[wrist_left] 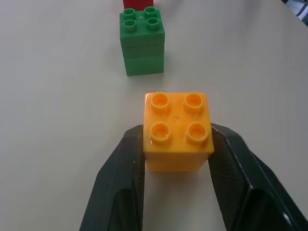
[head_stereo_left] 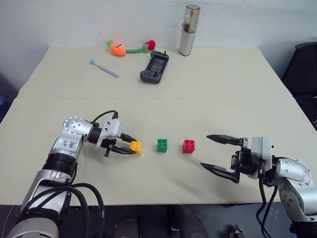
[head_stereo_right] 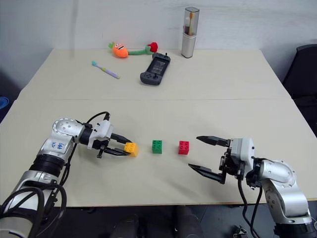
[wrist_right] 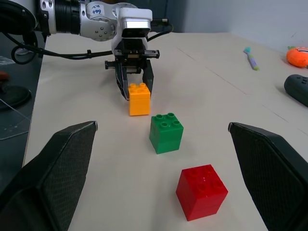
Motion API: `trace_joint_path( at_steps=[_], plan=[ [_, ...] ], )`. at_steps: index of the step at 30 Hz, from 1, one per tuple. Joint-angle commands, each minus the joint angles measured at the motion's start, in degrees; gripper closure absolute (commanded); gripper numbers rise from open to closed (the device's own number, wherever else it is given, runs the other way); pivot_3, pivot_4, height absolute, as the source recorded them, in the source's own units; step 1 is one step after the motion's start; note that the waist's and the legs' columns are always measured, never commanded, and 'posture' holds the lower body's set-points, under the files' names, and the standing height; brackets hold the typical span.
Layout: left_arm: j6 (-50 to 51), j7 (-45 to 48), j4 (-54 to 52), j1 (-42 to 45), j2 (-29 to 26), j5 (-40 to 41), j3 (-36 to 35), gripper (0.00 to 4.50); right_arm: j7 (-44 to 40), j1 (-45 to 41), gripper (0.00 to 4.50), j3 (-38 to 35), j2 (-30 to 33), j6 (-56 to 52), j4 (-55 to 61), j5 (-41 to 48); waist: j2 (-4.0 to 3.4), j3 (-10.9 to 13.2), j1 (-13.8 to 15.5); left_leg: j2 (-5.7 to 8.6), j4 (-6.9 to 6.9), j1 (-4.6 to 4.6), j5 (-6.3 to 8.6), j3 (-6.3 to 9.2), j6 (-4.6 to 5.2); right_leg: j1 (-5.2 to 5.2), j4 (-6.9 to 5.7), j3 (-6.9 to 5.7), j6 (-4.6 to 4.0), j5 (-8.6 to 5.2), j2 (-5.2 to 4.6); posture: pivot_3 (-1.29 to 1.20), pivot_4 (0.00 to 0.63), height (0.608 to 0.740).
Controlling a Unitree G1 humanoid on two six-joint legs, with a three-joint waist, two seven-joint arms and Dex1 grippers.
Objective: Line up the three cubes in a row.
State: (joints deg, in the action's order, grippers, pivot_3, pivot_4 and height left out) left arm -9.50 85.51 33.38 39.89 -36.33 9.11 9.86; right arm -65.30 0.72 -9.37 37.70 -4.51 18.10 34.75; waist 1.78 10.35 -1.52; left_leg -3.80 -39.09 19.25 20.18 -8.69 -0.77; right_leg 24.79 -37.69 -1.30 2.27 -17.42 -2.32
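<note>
Bricks nearly in row: left gripper [head_stereo_left: 130, 148] fingers clamp yellow-orange brick [head_stereo_left: 136, 147] beside green brick [head_stereo_left: 162, 145], red brick [head_stereo_left: 188, 146]; right gripper [head_stereo_left: 216, 154] fingers wide, empty; release remains.

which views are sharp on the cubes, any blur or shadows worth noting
Left wrist view: yellow-orange cube crisp between the left hand fingers, green cube slightly softer behind, soft shadow under both. Right wrist view: red cube and green one sharp, the right hand's near fingers large and soft-edged. Eye views: even lighting, faint shadows on the table.
</note>
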Motion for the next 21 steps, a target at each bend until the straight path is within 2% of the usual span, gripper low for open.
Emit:
trace_joint_path(
  at_steps=[1,6,18,19,21],
  plan=[
    [-1.13,-2.63,1.04,0.48,-0.33,-2.85,0.47,3.02,0.85,0.25,0.0,-1.18,-0.47,0.66,2.14,0.84,0.0,0.0,0.02,0.0,0.0,-0.02,0.0,0.0,0.01,-0.03,0.0,0.0,0.0,0.0,-0.01,0.0,0.15,0.74],
    [-2.5,-6.59,3.53,2.19,0.81,-4.64,0.55,3.02,1.28,-0.04,0.0,-0.4,-0.81,0.81,2.11,0.65,-0.01,0.0,0.03,0.02,0.0,-0.11,-0.04,0.06,0.05,-0.14,-0.01,-0.01,0.02,0.01,-0.02,0.0,0.15,0.74],
    [1.37,-3.16,2.23,1.28,0.22,-3.5,0.82,3.02,1.4,-0.32,0.0,0.02,-1.01,0.84,1.71,0.58,-0.01,0.0,0.0,0.05,0.01,-0.08,-0.05,0.11,0.08,-0.14,0.01,-0.04,0.05,0.03,-0.04,0.0,0.15,0.74],
    [3.25,-2.7,1.73,1.21,0.1,-2.99,0.69,2.31,1.38,-0.37,0.0,0.04,-1.04,0.84,1.62,0.59,-0.01,0.0,-0.09,0.04,0.01,-0.08,-0.05,0.11,0.08,-0.14,0.02,-0.04,0.05,0.03,-0.03,0.0,0.15,0.74],
    [2.99,-3.54,1.69,1.66,0.05,-2.02,-0.89,1.83,1.24,-0.35,0.0,-0.19,-0.91,0.82,1.58,0.71,0.0,0.0,-0.14,0.03,0.03,-0.06,-0.05,0.1,0.07,-0.11,0.02,-0.03,0.05,0.03,-0.02,0.0,0.15,0.74]
  ],
)
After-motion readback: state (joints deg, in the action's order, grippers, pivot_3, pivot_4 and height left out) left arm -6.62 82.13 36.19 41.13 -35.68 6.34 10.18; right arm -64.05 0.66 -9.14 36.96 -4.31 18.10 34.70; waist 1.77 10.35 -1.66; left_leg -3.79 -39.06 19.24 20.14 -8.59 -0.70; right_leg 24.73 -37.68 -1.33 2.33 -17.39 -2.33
